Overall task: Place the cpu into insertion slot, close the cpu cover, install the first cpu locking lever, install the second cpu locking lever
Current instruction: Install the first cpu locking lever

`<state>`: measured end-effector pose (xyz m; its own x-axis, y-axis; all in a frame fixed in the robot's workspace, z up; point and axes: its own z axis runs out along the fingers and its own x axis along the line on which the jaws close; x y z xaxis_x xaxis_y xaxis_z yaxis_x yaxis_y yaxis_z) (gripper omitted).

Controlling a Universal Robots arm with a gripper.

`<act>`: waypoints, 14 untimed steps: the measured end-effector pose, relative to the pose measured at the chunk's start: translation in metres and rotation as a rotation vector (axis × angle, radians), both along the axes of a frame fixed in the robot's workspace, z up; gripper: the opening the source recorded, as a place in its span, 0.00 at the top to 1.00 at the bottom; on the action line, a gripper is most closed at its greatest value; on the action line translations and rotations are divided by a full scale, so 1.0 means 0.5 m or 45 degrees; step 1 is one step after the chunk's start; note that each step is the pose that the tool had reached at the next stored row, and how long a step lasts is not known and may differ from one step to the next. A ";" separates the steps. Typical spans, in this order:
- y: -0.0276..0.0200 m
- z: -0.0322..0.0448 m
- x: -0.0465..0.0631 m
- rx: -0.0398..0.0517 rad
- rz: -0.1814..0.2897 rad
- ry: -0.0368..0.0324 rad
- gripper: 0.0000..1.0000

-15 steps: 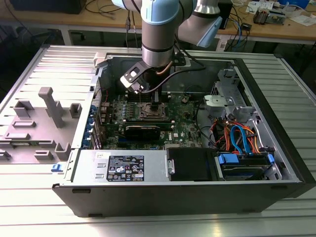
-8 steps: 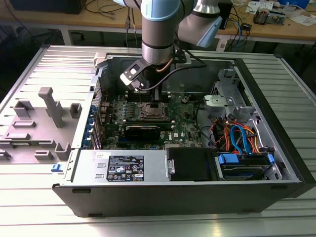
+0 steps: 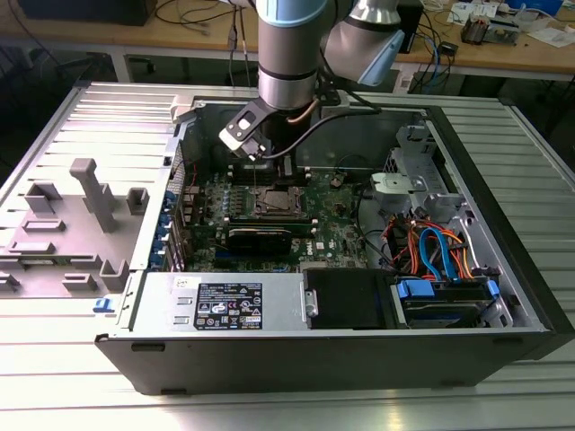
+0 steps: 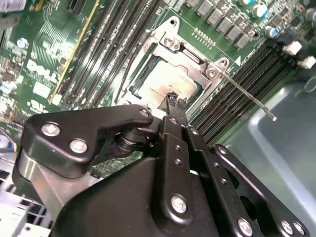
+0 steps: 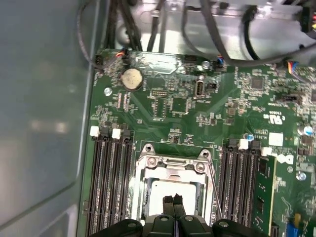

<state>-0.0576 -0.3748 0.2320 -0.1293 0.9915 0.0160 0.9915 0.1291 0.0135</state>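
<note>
The cpu [image 4: 165, 81] lies flat in the insertion slot [image 3: 274, 199], its dull silver top showing through the window of the cpu cover [image 5: 170, 169]. The cover seems to lie down around the chip. My gripper [image 4: 175, 100] hovers just above the chip's near edge, its black fingertips [image 5: 168, 200] pressed together with nothing between them. In the exterior view the gripper [image 3: 272, 171] hangs over the socket inside the open case. One thin locking lever [image 4: 247, 96] sticks out free from the socket's side over the memory slots; the other is the thin wire [image 5: 211, 180] beside the cover.
Long black memory slots [image 5: 106, 187] flank the socket on both sides. The grey case wall [image 5: 44, 123] stands close by. Orange and blue cables [image 3: 431, 247] and a drive bay fill the exterior view's right. Grey fixtures [image 3: 90, 193] stand on the table at its left.
</note>
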 end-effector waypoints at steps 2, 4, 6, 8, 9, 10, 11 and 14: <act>0.0000 0.007 0.000 0.000 0.021 0.0001 0.89; 0.0000 0.015 0.000 0.000 0.035 0.0000 0.89; 0.0001 0.023 0.000 0.000 0.063 -0.0001 0.89; 0.0001 0.023 0.000 0.000 0.092 -0.0002 0.89; 0.0000 0.024 0.000 0.000 0.130 0.0000 0.89; 0.0000 0.024 0.000 0.000 0.156 0.0000 0.89; 0.0000 0.024 0.000 0.000 0.181 0.0000 0.89; 0.0000 0.024 0.000 0.000 0.278 0.0000 0.89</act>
<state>-0.0576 -0.3748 0.2438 -0.3413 0.9398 0.0160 0.9399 0.3411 0.0135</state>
